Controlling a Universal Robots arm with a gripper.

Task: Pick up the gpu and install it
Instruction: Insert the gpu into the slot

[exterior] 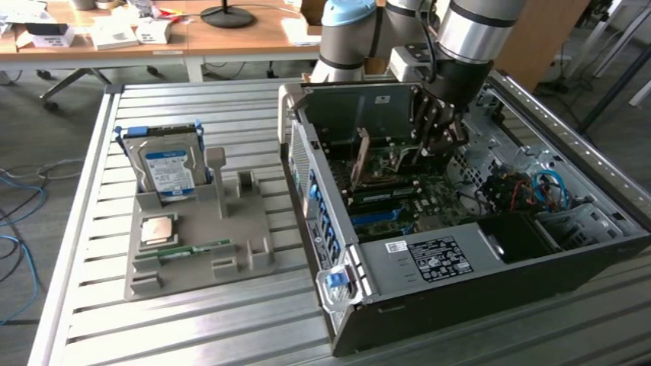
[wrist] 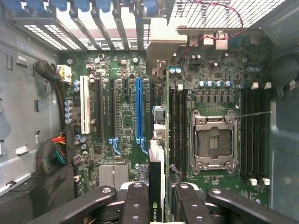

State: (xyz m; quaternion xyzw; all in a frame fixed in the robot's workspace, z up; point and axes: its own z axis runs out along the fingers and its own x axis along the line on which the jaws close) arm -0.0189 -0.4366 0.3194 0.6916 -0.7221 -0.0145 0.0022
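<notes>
My gripper (wrist: 159,207) is shut on the gpu (wrist: 156,184), which I see edge-on as a thin dark card between the two black fingers (wrist: 135,205). Its silver bracket (wrist: 161,44) points toward the case's rear slot covers. The card hangs over the green motherboard (wrist: 121,116), a little to one side of the long blue slot (wrist: 138,109); whether it touches a slot I cannot tell. In the exterior view the gripper (exterior: 440,141) reaches down into the open computer case (exterior: 428,259), with the gpu's brownish face (exterior: 362,156) standing upright inside.
A CPU socket (wrist: 212,140) and black memory slots (wrist: 254,130) lie beside the card. At the exterior view's left, a grey holder (exterior: 194,244) carries a blue-labelled hard drive (exterior: 170,171) and a green memory stick (exterior: 194,249). Coloured cables (exterior: 544,191) bunch at the case's right end.
</notes>
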